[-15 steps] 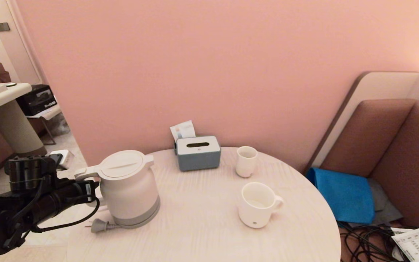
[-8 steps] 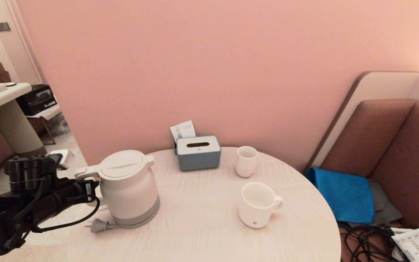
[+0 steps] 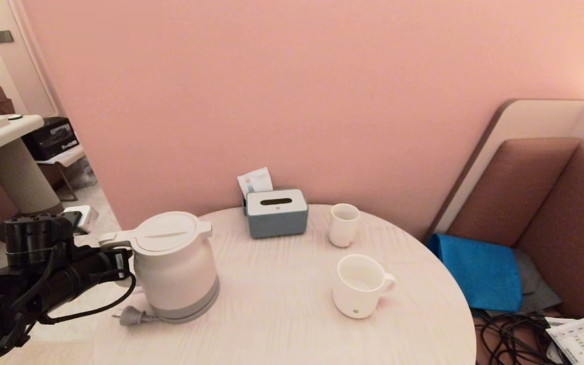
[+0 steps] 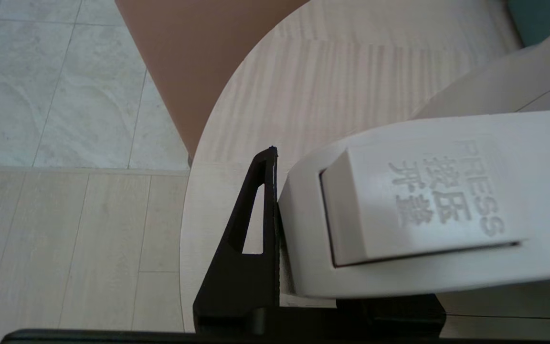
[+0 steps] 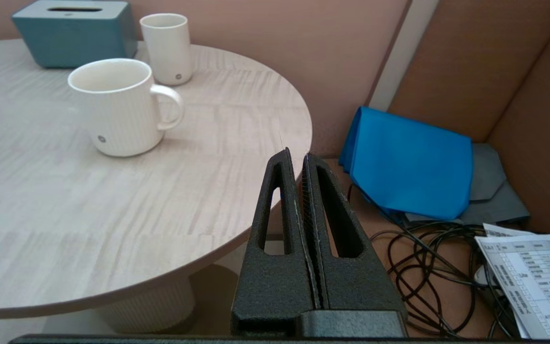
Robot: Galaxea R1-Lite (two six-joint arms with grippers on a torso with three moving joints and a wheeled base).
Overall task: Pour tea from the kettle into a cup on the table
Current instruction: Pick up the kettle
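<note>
The white kettle stands upright on the left part of the round pale table. My left gripper is shut on its loop handle from the left. One black finger presses the handle's side; the other is hidden behind the handle. The wide white ribbed cup stands empty on the right part of the table, its handle pointing right. My right gripper is shut and empty, off the table's right front edge, with the cup ahead of it. It does not show in the head view.
A smaller handleless white cup and a grey tissue box stand at the back of the table. The kettle's plug lies by its base. A blue cloth, cables and a printed sheet lie beside the table on the right.
The kettle, its plug and my left gripper have shifted a little to the left and toward the table's front. The cup and my right arm have not moved.
</note>
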